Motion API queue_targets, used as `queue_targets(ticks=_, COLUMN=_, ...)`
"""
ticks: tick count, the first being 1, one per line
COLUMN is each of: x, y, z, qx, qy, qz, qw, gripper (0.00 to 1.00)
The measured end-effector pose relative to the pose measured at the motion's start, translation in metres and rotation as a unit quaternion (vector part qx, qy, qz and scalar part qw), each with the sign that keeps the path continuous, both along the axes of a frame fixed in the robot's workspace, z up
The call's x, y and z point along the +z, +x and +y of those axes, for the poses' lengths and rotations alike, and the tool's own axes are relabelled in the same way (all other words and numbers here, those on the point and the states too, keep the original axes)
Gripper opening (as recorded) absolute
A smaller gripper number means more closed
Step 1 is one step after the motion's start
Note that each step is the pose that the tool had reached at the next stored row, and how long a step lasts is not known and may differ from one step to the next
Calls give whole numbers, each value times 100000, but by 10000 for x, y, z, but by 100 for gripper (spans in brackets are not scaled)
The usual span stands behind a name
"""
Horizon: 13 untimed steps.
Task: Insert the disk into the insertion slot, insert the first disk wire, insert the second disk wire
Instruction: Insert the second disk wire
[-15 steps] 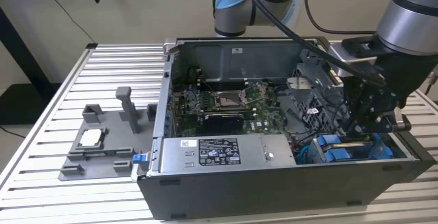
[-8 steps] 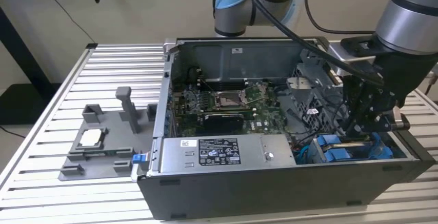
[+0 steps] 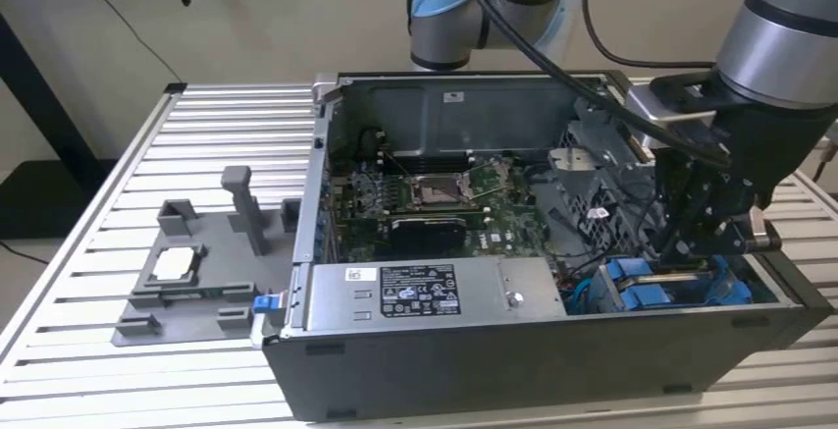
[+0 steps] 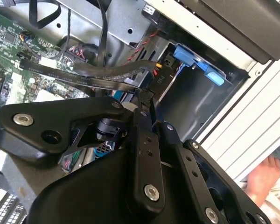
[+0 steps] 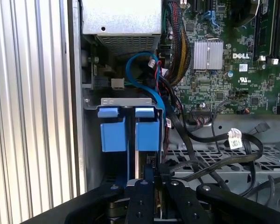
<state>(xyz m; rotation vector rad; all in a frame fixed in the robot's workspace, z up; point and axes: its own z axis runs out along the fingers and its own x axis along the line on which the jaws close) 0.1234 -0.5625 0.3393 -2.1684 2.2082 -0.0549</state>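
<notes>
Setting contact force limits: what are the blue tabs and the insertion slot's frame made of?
The blue tabs: probably moulded plastic, matte, uniform saturated colour, rounded edges. The insertion slot frame: looks like bare sheet metal, dull grey, thin bent lip.

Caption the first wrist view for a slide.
Gripper poised by the blue-tabbed insertion slot inside the open computer case, beside the motherboard.

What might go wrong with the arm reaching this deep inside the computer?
The loose black cables lie right by the gripper and might snag on it. A person's hand shows nearby in the second wrist view; a swing outward might strike it.
</notes>
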Motion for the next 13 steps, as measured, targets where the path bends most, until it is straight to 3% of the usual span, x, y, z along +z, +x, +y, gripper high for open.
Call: queue_targets(ticks=13, x=-47, y=0, z=0, qx=-1, qy=13, qz=-7, qw=100000, gripper=18)
